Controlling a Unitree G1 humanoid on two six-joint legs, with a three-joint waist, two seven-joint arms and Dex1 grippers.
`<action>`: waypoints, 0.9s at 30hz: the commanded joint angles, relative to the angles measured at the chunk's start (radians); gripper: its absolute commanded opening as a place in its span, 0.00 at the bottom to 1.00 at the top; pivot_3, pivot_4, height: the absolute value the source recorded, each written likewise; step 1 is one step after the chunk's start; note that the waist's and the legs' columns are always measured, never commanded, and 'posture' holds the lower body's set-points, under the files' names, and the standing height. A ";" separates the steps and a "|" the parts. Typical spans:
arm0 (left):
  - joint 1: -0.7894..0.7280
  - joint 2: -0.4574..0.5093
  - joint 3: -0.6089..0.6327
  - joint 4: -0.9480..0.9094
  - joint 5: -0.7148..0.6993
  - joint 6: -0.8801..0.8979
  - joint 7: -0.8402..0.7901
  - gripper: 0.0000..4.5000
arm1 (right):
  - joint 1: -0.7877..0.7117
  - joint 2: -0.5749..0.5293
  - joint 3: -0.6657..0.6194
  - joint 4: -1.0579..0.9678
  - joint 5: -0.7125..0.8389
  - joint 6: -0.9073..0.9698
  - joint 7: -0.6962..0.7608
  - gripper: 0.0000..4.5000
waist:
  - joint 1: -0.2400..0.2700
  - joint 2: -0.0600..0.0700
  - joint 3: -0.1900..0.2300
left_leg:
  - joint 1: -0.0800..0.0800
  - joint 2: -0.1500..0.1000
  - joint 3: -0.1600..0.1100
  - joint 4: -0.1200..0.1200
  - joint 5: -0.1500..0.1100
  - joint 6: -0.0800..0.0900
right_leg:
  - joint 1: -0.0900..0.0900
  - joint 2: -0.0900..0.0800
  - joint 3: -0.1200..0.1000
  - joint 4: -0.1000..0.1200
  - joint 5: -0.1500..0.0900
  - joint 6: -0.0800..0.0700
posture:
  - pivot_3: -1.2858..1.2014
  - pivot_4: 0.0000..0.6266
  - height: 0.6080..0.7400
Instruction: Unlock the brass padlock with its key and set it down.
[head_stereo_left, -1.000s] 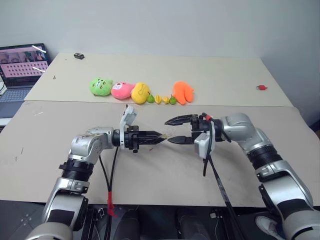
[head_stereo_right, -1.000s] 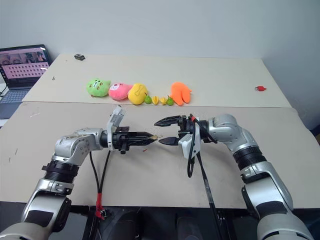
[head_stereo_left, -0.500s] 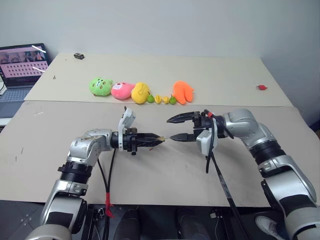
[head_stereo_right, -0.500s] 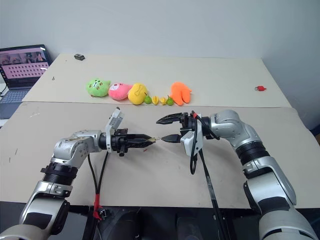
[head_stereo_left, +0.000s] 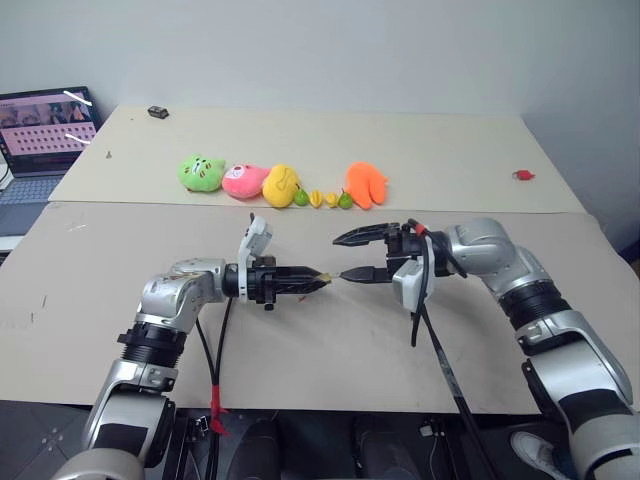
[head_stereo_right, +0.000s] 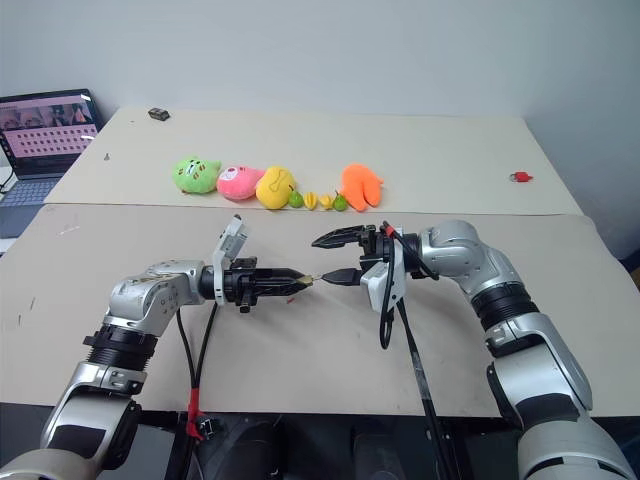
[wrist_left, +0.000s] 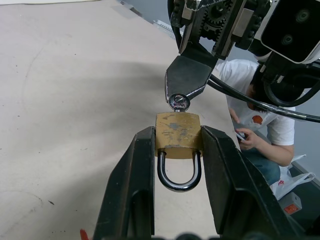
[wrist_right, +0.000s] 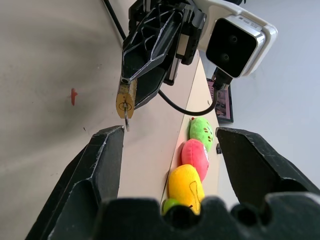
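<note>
Between two end effectors, one brass padlock (wrist_left: 177, 134) (one key (wrist_left: 178, 102) inserted)

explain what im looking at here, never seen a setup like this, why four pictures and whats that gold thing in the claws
It is a humanoid robot with two arms, each ending in a two-fingered gripper. Two pictures come from cameras in its head, looking down over a tan table. The other two come from a camera on each wrist, looking along that arm's fingers.

The left gripper is shut on a small brass padlock, shackle pointing back toward the wrist. A key sits in the lock's end. The right gripper is open, one finger right at the key.

Further back lies a row of plush toys and small toy fruits, and a laptop stands at the far left.
</note>
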 joint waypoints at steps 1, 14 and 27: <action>-0.016 -0.004 0.017 -0.013 -0.014 -0.009 -0.001 0.19 | 0.006 -0.011 0.001 -0.047 0.043 0.005 -0.003 0.79 | 0.000 0.000 0.000 | 0.000 0.000 0.000 0.000 0.000 0.000 | 0.000 0.000 0.000 0.000 0.000 0.000 | 0.52 0.24 0.86; -0.009 -0.024 0.022 -0.017 -0.017 -0.007 0.014 0.19 | 0.008 -0.006 0.007 -0.058 0.044 0.013 -0.007 0.79 | -0.001 0.000 0.000 | 0.000 0.000 0.000 0.000 0.000 0.000 | 0.000 0.000 0.000 0.000 0.000 0.000 | 0.52 0.24 0.86; -0.006 -0.023 0.029 -0.024 -0.024 -0.002 0.026 0.19 | 0.010 0.004 0.032 -0.078 0.063 0.034 0.006 0.54 | -0.001 0.000 0.000 | 0.000 0.000 0.000 0.000 0.000 0.000 | 0.000 0.000 0.000 0.000 0.000 0.000 | 0.52 0.24 0.86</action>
